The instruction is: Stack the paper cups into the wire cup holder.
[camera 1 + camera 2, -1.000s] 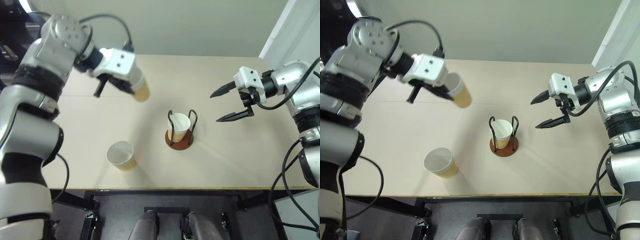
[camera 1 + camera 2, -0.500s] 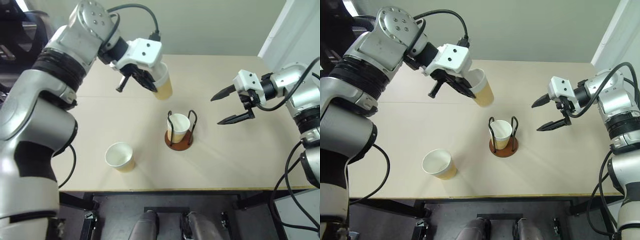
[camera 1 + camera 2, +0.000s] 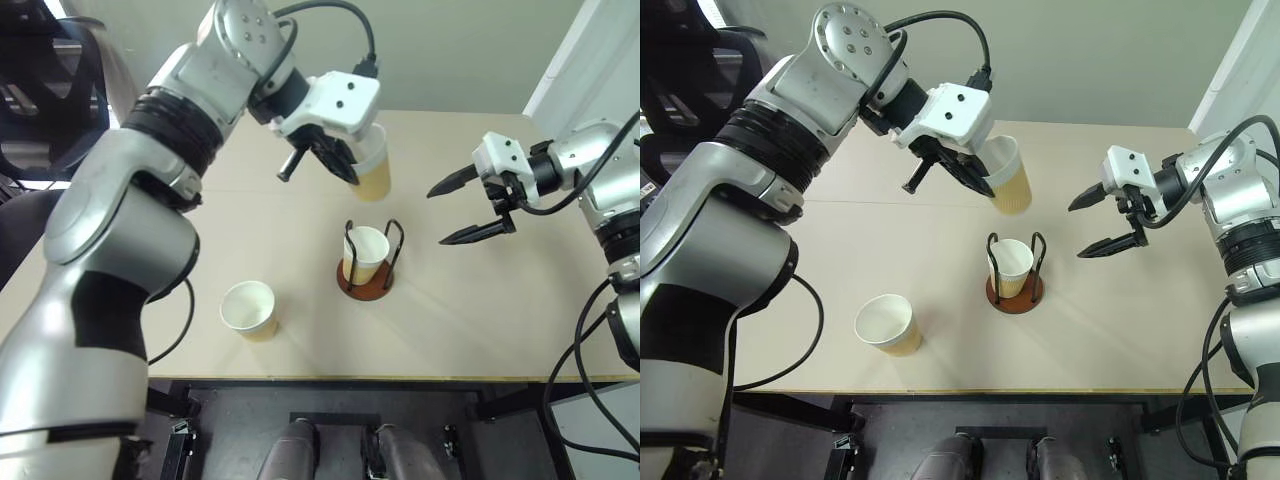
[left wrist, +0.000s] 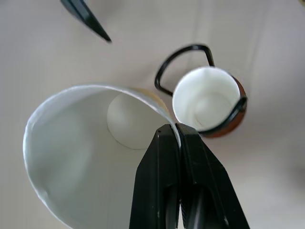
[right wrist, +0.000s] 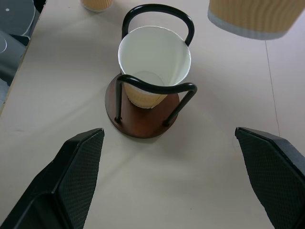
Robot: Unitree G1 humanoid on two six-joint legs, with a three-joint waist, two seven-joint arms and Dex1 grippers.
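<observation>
Left gripper (image 4: pixel 178 136) on cup (image 4: pixel 95 152) rim, far wall cut off.

no readable text, labels or numbers apparent

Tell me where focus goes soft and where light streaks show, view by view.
Left wrist view: the pincer fingers and the held cup's rim are sharper; the wire cup holder is soft. Right wrist view: the right pincer's fingers are sharp; the holder stays crisp. Left eye view: pale streaks fan across the table from the holder's base.
</observation>
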